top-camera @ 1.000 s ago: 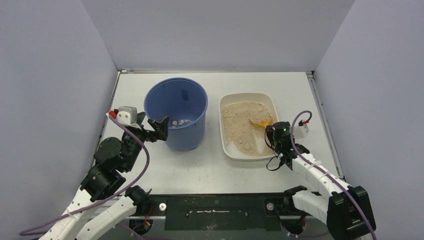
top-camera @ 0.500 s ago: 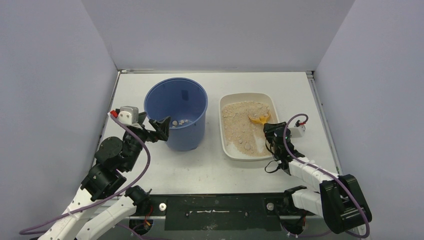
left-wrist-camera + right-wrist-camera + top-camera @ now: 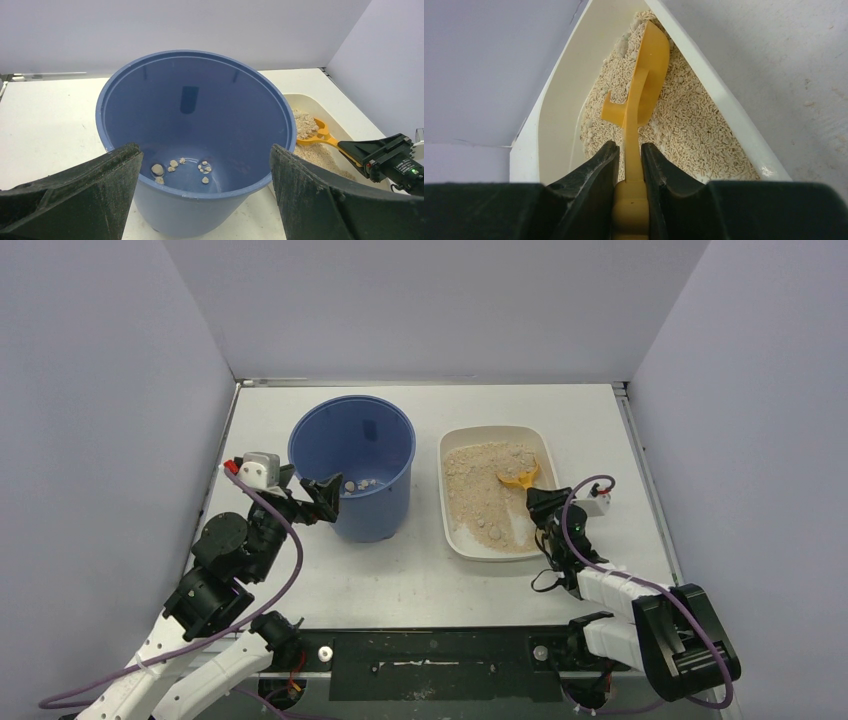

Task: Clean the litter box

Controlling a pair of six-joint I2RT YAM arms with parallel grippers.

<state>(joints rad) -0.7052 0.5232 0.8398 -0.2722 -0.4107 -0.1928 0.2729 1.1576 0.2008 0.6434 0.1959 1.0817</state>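
Observation:
The litter box (image 3: 498,431) is a cream tray of tan litter right of the blue bucket (image 3: 352,440). My right gripper (image 3: 538,499) reaches over the tray's right rim and is shut on the handle of the orange scoop (image 3: 518,478). In the right wrist view the scoop (image 3: 651,65) stands on edge, its head resting in the litter by the litter box wall (image 3: 704,65), with the right gripper (image 3: 629,150) clamping the handle. My left gripper (image 3: 322,492) stands open at the bucket's left side. In the left wrist view the left gripper (image 3: 205,150) is in front of the bucket (image 3: 192,100) without touching it.
Several small clumps (image 3: 180,167) lie on the bucket's bottom. The left wrist view also catches the litter box (image 3: 310,102) and the scoop (image 3: 320,135) at the right. Grey walls close the table on the left, right and back.
The right wrist has turned and its forearm has sunk lower toward the table, with the scoop staying in the litter at the tray's right side. The left arm has not moved.

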